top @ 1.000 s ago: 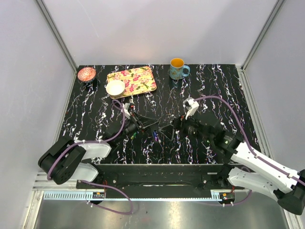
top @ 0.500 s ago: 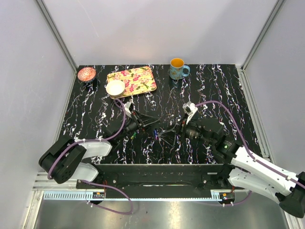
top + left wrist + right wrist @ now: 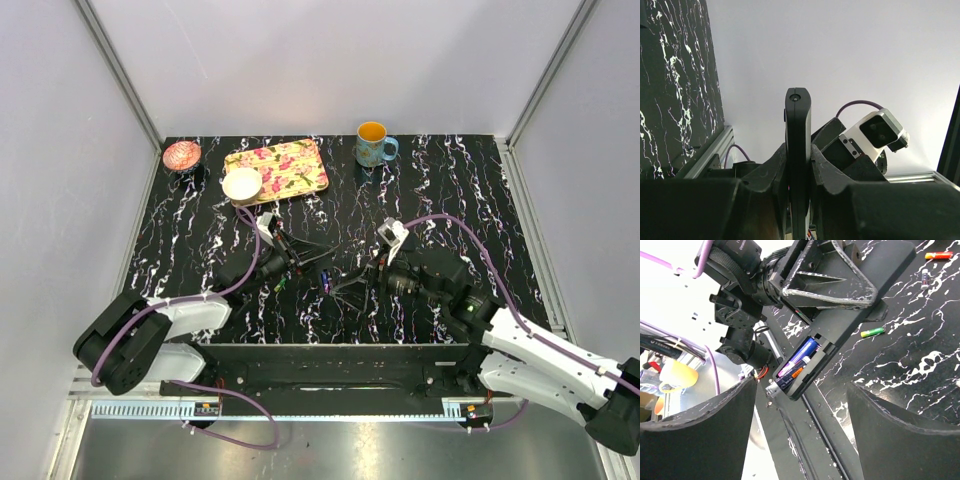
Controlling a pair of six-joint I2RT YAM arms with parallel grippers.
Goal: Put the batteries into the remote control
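Right wrist view: a slim black plastic remote control (image 3: 850, 325) slants across the frame over a black table (image 3: 920, 365) veined in white like marble. The left gripper (image 3: 835, 285) pinches it across its width with scuffed, triangular open-frame fingers. The battery bay at the remote's near end is uncovered. A glossy purple-blue battery (image 3: 802, 351) lies in it, and an orange-banded battery (image 3: 785, 380) with a silvery cap lies beside that one. A green-yellow battery (image 3: 872, 332) lies loose on the table just beside the remote, with a reddish battery (image 3: 939, 255) and a small purple battery (image 3: 924, 275) farther off. The right gripper (image 3: 800, 440) has its matte black fingers spread wide, with nothing between them.

Top external view: both arms show, meeting at the table's near middle. At the far edge sit a rectangular floral tray (image 3: 290, 165), a round white bowl (image 3: 242, 184) at its near left corner, a pink-red bowl (image 3: 182, 155) far left, and a teal mug (image 3: 373, 147) with an orange inside.

Left wrist view: the remote shows edge-on as a narrow smooth bar clamped between dark fingers (image 3: 765, 175). The bay is hidden. A white camera housing (image 3: 875, 131) sits behind, to the right.
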